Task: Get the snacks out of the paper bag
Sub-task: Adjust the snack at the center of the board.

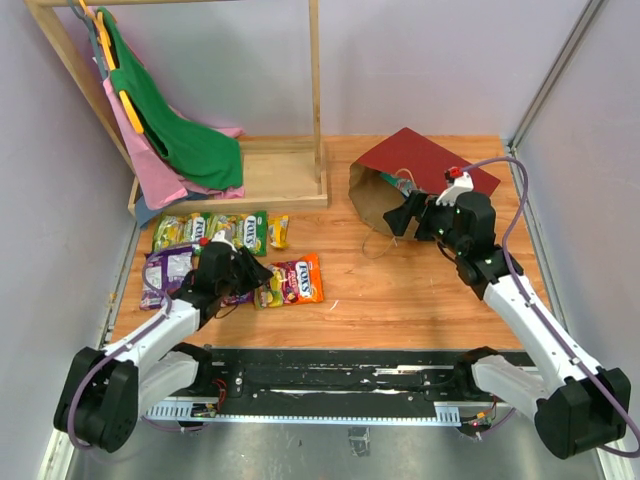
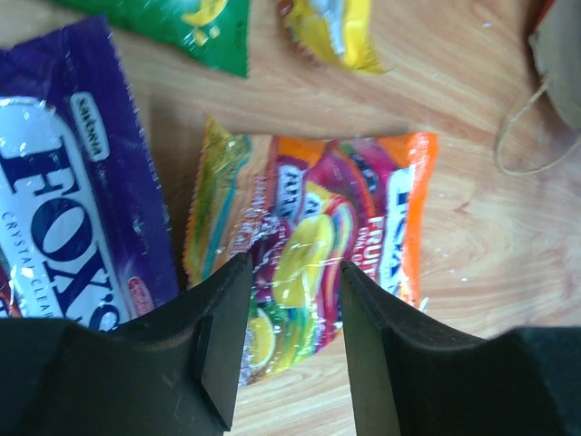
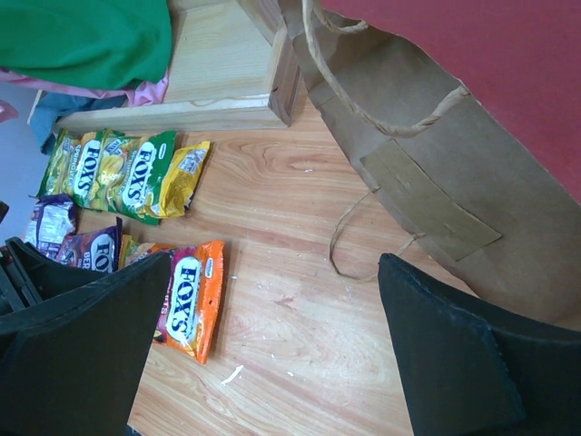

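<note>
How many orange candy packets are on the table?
1: a glossy orange candy packet by the left gripper; more may hide in the dark red paper bag.

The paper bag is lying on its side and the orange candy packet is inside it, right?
No. The paper bag lies on its side, but the orange candy packet is outside it, flat on the table by the left claw. The top external view shows it.

You've got two green packets (image 1: pixel 250 232) in a row, one yellow packet (image 1: pixel 278 232), one orange packet (image 1: pixel 303 277), and at least one purple packet (image 1: pixel 165 272), partly hidden. One paper bag (image 1: pixel 415 157). Three cloths (image 1: pixel 195 145): one green, one pink, one blue.
</note>
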Motion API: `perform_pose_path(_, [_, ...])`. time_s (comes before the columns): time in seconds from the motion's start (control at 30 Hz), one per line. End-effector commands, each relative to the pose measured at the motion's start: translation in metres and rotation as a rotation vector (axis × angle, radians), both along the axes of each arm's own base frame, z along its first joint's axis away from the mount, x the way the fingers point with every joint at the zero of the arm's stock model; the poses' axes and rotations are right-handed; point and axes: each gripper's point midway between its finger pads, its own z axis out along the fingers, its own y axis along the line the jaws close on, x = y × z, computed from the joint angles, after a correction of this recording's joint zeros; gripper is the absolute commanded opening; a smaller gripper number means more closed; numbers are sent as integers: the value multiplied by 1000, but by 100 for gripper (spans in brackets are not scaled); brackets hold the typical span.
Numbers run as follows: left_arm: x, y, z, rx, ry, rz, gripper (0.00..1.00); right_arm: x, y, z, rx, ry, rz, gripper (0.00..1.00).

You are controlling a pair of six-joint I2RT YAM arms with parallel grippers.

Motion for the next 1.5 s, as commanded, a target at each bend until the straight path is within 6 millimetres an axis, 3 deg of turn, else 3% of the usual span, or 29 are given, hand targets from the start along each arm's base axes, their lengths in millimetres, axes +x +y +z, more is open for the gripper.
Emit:
perform_pose_path(0.0, [12, -11, 45, -17, -93, -47, 48, -6, -3, 12, 14, -40, 4, 99])
perform_pose_path(0.13, [8, -33, 69, 18, -140, -100, 47, -5, -3, 8, 16, -37, 5, 99])
perform_pose_path(0.27, [5, -43, 39, 78, -73, -117, 42, -5, 4, 4, 32, -16, 31, 99])
perform_pose_path(0.4, [1, -50, 14, 49, -39, -122, 45, -8, 8, 4, 36, -15, 58, 99])
perform_pose_path(0.57, [-2, -44, -11, 62, 12, -87, 53, -10, 10, -2, 37, -6, 76, 98])
perform_pose_path(0.7, [-6, -32, -33, 58, 80, -32, 67, -11, 12, -7, 47, 2, 83, 98])
perform_pose_path(0.83, [-9, -10, -52, 25, 145, 47, 68, -14, 11, -6, 48, -7, 82, 99])
perform_pose_path(0.97, [-12, 2, -57, 46, 157, 86, 68, -16, 10, -8, 42, -3, 82, 99])
perform_pose_path(1.17, [-8, 12, -44, 105, 128, 90, 67, -17, 10, -6, 47, -7, 80, 99])
perform_pose_path(1.27, [-3, 16, -26, 161, 87, 68, 65, -15, 8, -2, 46, -17, 70, 99])
perform_pose_path(1.33, [3, 18, -5, 186, 41, 49, 65, -12, 10, 5, 42, -24, 72, 99])
perform_pose_path(1.47, [16, 5, 59, 139, -135, -17, 67, -12, 22, 28, -78, -111, 77, 98])
